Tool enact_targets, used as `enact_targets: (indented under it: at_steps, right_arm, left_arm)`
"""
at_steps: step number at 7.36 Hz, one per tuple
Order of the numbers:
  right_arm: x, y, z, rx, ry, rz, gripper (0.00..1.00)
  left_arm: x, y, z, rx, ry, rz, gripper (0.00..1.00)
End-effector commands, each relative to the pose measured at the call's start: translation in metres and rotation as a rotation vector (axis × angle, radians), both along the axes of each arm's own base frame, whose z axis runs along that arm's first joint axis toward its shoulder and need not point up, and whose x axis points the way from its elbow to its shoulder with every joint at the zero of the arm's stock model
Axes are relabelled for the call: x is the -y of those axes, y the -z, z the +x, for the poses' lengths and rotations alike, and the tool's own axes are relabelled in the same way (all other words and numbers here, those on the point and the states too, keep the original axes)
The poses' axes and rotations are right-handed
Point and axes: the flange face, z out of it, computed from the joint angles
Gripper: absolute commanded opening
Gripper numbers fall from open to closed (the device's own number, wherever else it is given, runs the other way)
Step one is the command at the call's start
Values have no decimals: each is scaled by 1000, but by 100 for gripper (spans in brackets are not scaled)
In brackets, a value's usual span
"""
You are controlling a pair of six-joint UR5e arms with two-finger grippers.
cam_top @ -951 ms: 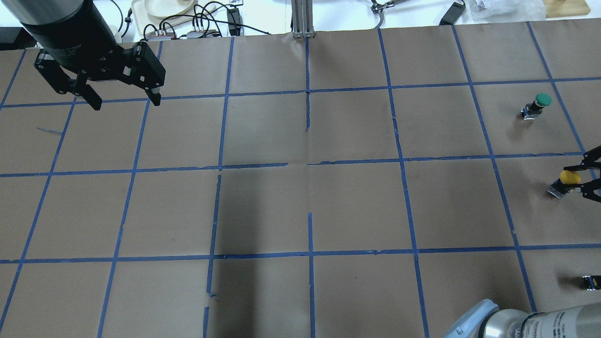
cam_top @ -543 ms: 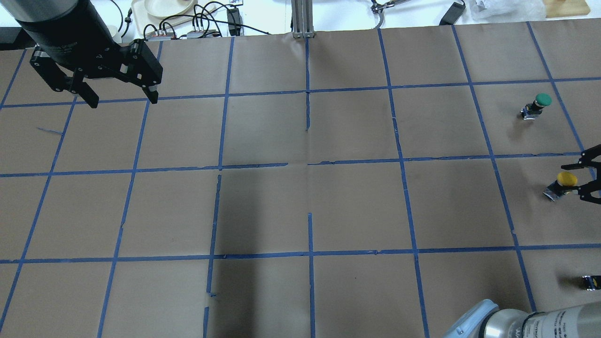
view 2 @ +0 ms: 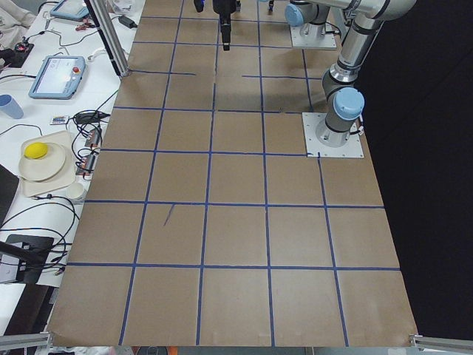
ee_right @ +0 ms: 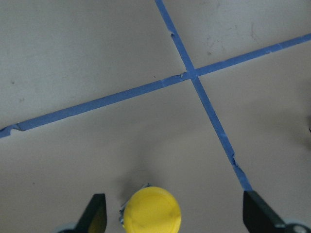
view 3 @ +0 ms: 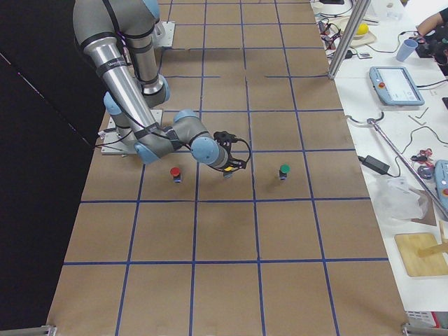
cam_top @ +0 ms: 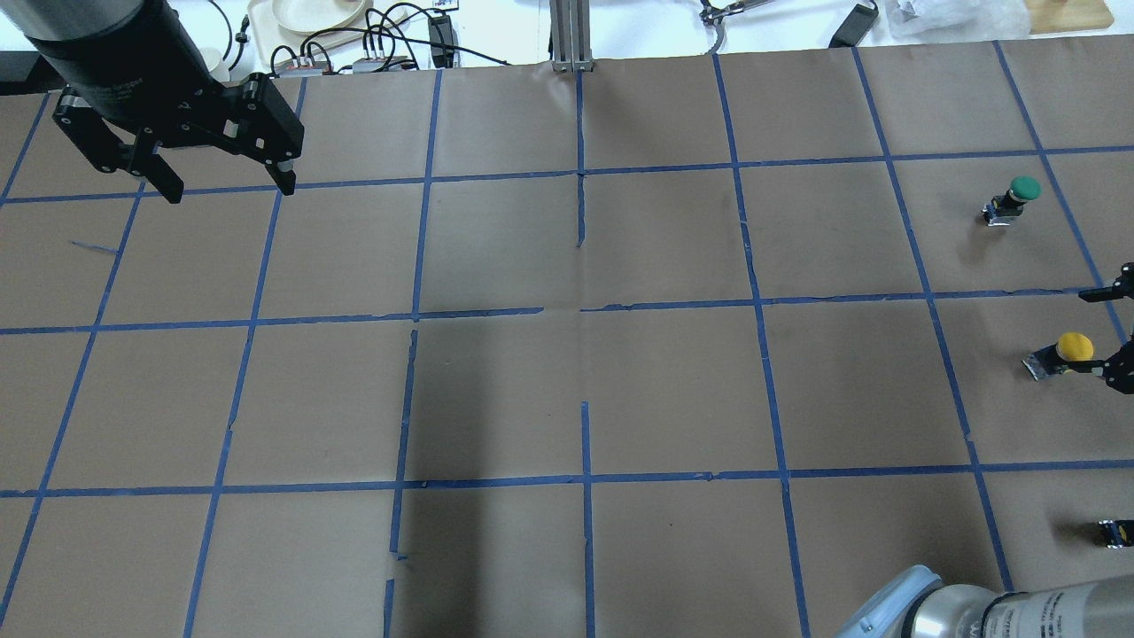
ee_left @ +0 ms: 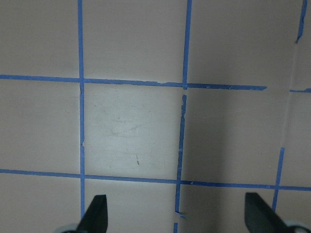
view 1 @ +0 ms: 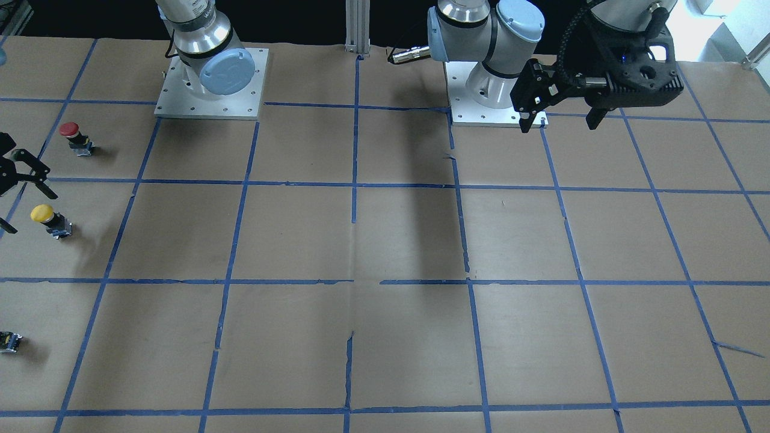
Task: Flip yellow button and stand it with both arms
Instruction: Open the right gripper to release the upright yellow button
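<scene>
Only blurred, unreadable white print (cam_top: 124, 86) on the left arm (cam_top: 102, 49).

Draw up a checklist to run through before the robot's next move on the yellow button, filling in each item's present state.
1. Right gripper open: ok, jaws wide apart.
2. Yellow button between the right fingers: ok; in the right wrist view its cap sits between them, touching neither.
3. Left gripper open: ok.
4. Left gripper close to the yellow button: not ok; it hangs over the table's opposite side.
5. Green button and red button out of the way: ok, each in a neighbouring square.
6. Button's body placed for a firm grip: cannot tell; the cap hides it in the wrist view.
</scene>
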Motion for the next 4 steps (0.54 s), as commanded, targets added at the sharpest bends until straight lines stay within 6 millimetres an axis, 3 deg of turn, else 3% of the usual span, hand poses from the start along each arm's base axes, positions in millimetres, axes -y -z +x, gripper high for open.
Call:
enact_targets:
  at_steps: [1,2,4]
  right_arm:
    - [-21,-57,24,36,292,136,99]
    - [-28,-85,40,49,406,158,99]
    - [-25,-115,74,56,628,225,99]
  left_arm:
    - [0,1,1,0,-1,2,100]
    - [0,-1,1,0,-3,-1,100]
    - [0,-1,2,0,-4,-1,100]
